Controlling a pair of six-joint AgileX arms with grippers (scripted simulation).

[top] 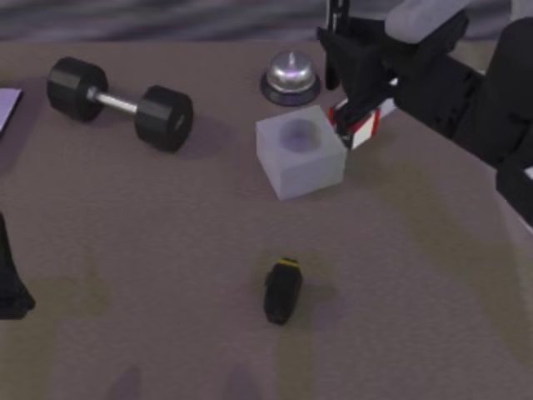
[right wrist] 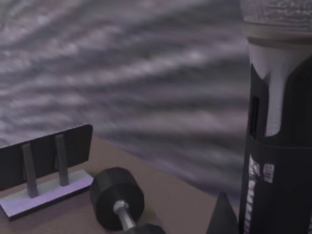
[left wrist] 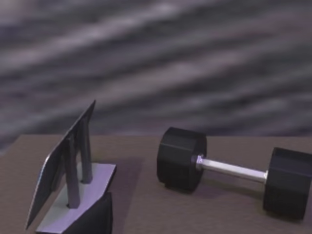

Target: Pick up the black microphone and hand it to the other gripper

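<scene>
Jaws of the right gripper (top: 354, 112) look shut on the black microphone (right wrist: 273, 146), though I cannot see clearly where they touch it. The big right arm (top: 466, 92) reaches in from the top view's right side toward the far edge of the table (top: 416, 292). It bends down over the middle. In the right wrist view the microphone stands very close to the camera, with its silver mesh head (right wrist: 275, 12) at one end and a white patch on its black body. In the top view only a white and red bit shows under the gripper.

The left arm's gripper (top: 12, 287) sits parked at the left edge of the table, well apart from the microphone.

A black dumbbell (top: 121, 102) lies far left on the table. A see-through cube (top: 300, 157) sits just beside the right gripper, between it and the middle of the table. A small flat stand (left wrist: 73, 195) is at the left edge near the dumbbell. A silver bell (top: 290, 77) rests behind the cube. A stubby black thing with a yellow band (top: 283, 290) lies near the front, alone.
</scene>
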